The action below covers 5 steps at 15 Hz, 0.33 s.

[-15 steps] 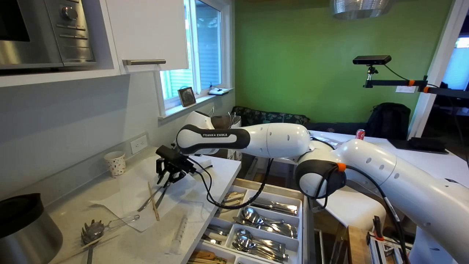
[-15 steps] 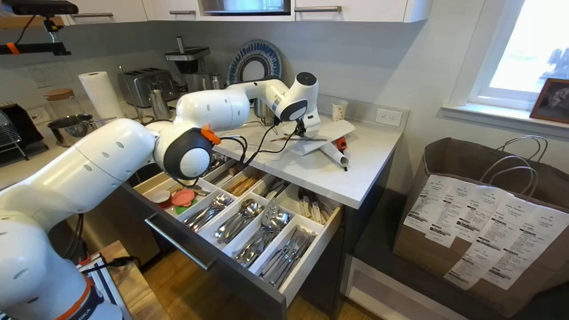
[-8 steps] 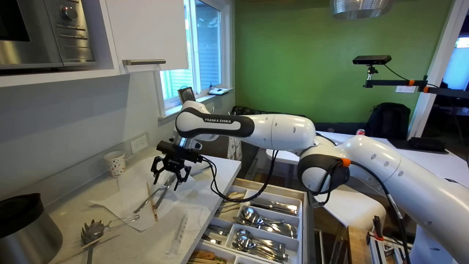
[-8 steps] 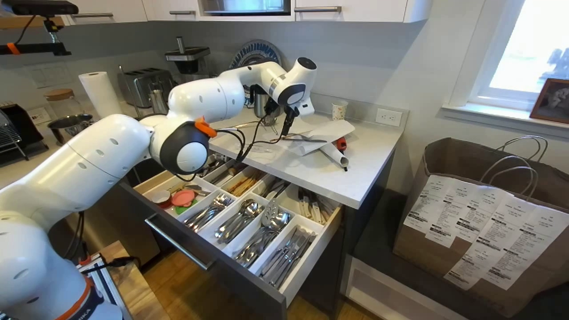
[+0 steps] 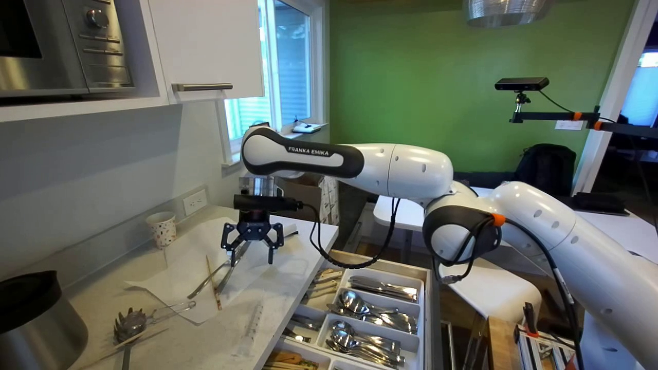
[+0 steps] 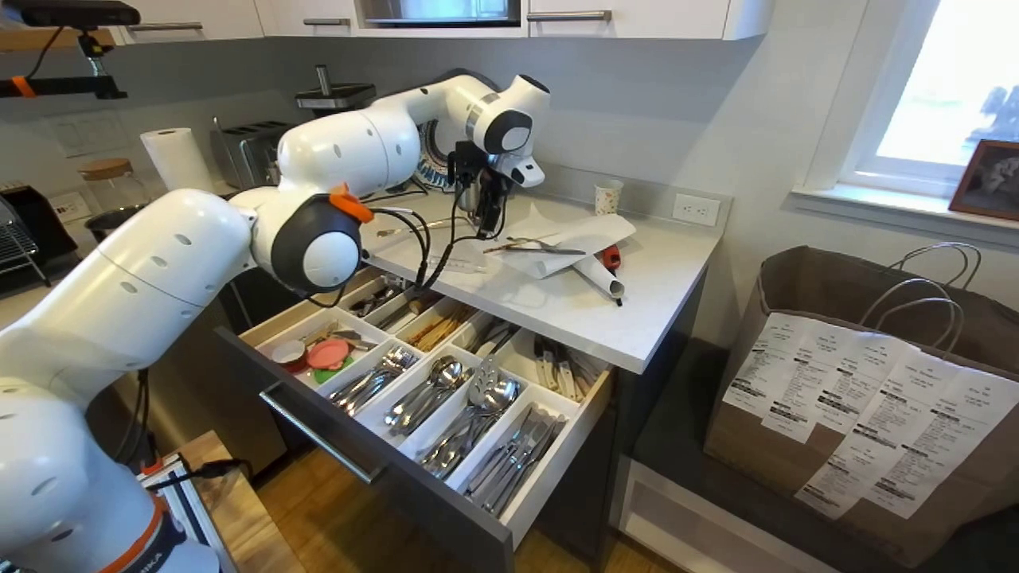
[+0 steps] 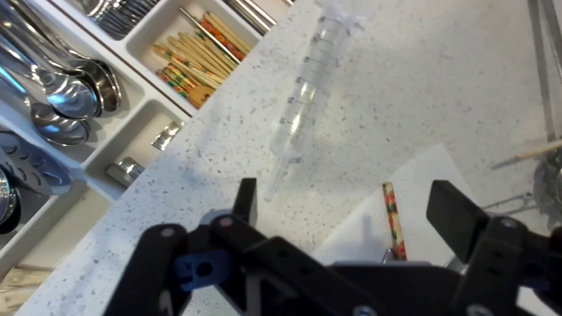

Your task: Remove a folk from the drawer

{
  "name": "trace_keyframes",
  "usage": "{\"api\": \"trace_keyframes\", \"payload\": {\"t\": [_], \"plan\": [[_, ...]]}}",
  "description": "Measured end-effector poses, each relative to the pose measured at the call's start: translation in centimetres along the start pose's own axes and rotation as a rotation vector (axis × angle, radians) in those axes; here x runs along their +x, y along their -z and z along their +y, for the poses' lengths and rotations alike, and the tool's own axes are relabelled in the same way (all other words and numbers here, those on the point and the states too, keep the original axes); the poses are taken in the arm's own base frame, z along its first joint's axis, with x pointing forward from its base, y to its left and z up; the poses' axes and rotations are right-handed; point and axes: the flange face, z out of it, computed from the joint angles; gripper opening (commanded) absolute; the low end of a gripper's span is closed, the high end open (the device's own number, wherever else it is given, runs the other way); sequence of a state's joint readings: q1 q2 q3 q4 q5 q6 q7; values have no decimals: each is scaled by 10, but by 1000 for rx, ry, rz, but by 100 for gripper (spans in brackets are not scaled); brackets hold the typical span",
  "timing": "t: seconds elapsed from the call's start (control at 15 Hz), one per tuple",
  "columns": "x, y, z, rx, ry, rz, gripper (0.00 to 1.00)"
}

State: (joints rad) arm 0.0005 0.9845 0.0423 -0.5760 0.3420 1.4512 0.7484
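My gripper (image 5: 252,258) stands open above the counter, pointing down, with nothing between its fingers; in the wrist view the gripper (image 7: 344,188) has its pads wide apart. Below it, long metal utensils (image 5: 208,280) lie on white paper (image 5: 180,280), crossed by a patterned chopstick (image 7: 394,217). Which of these is the fork I cannot tell, since the gripper hides part of them in the wrist view. The drawer (image 6: 561,473) is pulled out, its tray holding spoons, knives and other cutlery. Stacked fork heads (image 7: 120,17) show at the wrist view's top left.
A clear syringe (image 7: 303,105) lies near the counter edge. Farther along are a pasta server (image 5: 129,325), a steel kettle (image 5: 41,329) and a patterned cup (image 5: 162,230). A rolled paper tube (image 6: 599,277) rests beside the white paper.
The jaws have opened and come up off the utensils, which stay on the paper. The gripper has risen and swung from tilted to nearer upright.
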Motion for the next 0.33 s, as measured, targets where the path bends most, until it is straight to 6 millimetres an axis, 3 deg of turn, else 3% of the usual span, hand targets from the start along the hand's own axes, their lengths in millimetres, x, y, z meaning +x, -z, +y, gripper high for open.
{"api": "trace_keyframes", "payload": {"t": [0.33], "plan": [[-22,-20,-15,-124,166,17,100]]}}
